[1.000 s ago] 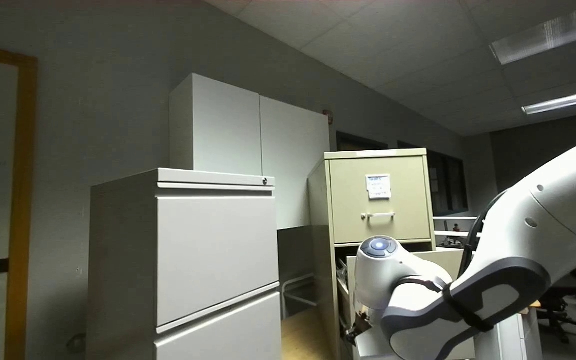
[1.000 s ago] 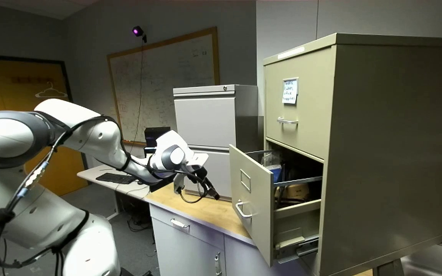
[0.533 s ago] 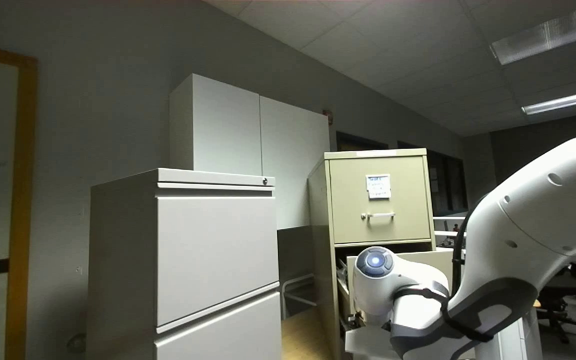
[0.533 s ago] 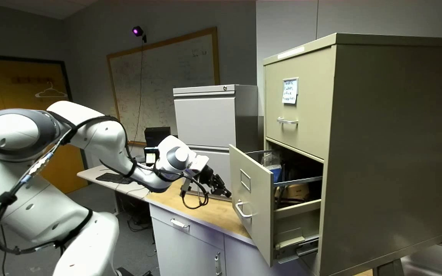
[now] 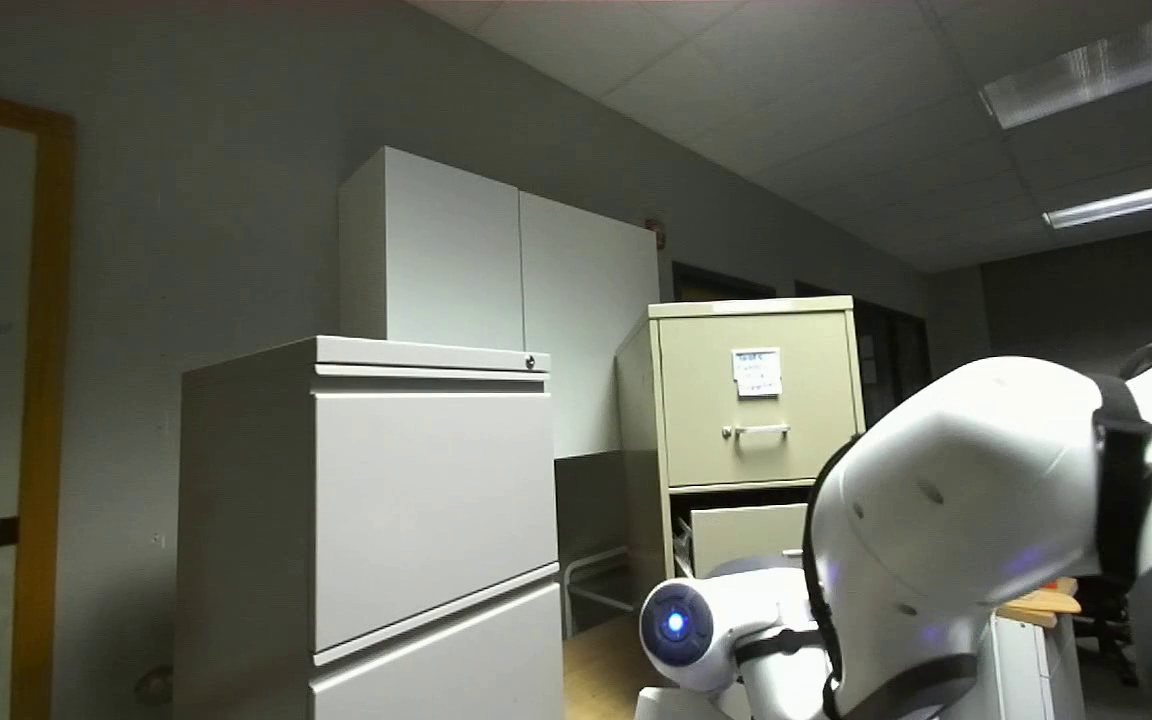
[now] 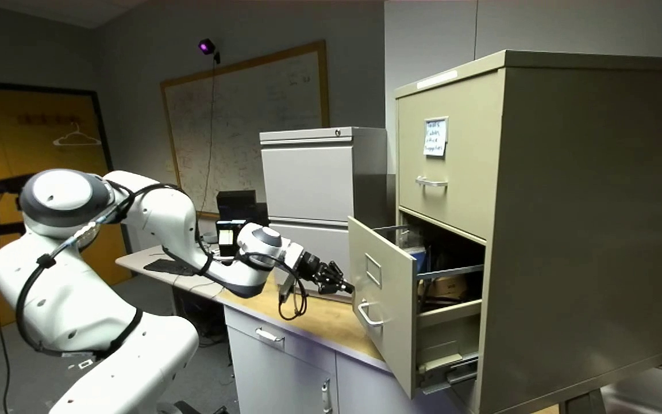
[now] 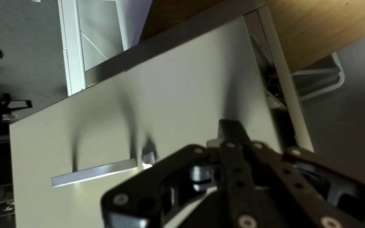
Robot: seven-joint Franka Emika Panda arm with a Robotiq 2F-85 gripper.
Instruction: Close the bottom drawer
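Observation:
The tan filing cabinet (image 6: 589,201) has its bottom drawer (image 6: 395,305) pulled well out, with items inside behind the front panel. The drawer front also shows in an exterior view (image 5: 746,535), partly behind the arm, and fills much of the wrist view (image 7: 182,95). Its silver handle (image 6: 368,315) lies to the left of my fingers in the wrist view (image 7: 93,172). My gripper (image 6: 350,288) is shut and empty, its tips at the drawer front near the side edge away from the handle; they appear to touch it. The fingertips show in the wrist view (image 7: 233,129).
The cabinet's top drawer (image 6: 457,155) is closed and carries a paper label. A grey cabinet (image 6: 308,178) stands beside and behind my gripper. Both cabinets stand on a wooden countertop (image 6: 302,313) over white cupboards. A desk with a keyboard (image 6: 170,267) is further back.
My gripper has moved forward to the drawer front and tilted up from pointing downward. The drawer has slid slightly into the cabinet in the last half second.

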